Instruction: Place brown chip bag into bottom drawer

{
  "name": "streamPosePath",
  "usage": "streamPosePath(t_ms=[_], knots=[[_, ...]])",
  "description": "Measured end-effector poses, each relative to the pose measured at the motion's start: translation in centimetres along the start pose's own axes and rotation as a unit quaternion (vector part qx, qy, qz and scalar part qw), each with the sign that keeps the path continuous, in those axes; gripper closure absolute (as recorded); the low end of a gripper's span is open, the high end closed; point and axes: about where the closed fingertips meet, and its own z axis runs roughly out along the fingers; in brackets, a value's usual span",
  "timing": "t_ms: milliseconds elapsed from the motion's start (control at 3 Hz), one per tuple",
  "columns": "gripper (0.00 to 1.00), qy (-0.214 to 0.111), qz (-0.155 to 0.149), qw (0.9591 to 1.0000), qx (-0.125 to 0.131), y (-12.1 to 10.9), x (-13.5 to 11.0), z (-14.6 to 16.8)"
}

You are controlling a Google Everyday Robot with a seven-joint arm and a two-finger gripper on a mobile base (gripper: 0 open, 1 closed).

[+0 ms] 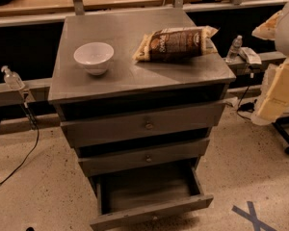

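The brown chip bag (176, 43) lies flat on the back right of the grey cabinet top (125, 76), its long side running left to right. The bottom drawer (151, 214) is pulled out and open, and its dark inside shows nothing in it. The two upper drawers are nearly shut. My gripper (278, 93) is the pale cream shape at the right edge of the view. It hangs beside the cabinet, to the right of and higher than the bag, and touches nothing.
A white bowl (94, 57) stands on the left of the cabinet top. A water bottle (234, 48) stands on a ledge right of the cabinet, another bottle (12, 78) at far left. A cable (31, 143) trails on the floor at left. Blue tape (253, 215) marks the floor at bottom right.
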Motion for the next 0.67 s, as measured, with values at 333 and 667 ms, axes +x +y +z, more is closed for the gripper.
streamPosePath(t_ms=[333, 667], knots=[[0.0, 0.0, 0.0, 1.0, 0.0, 0.0, 0.0, 0.0], [0.0, -0.014, -0.018, 0.9995, 0.024, -1.7, -1.1, 0.7]])
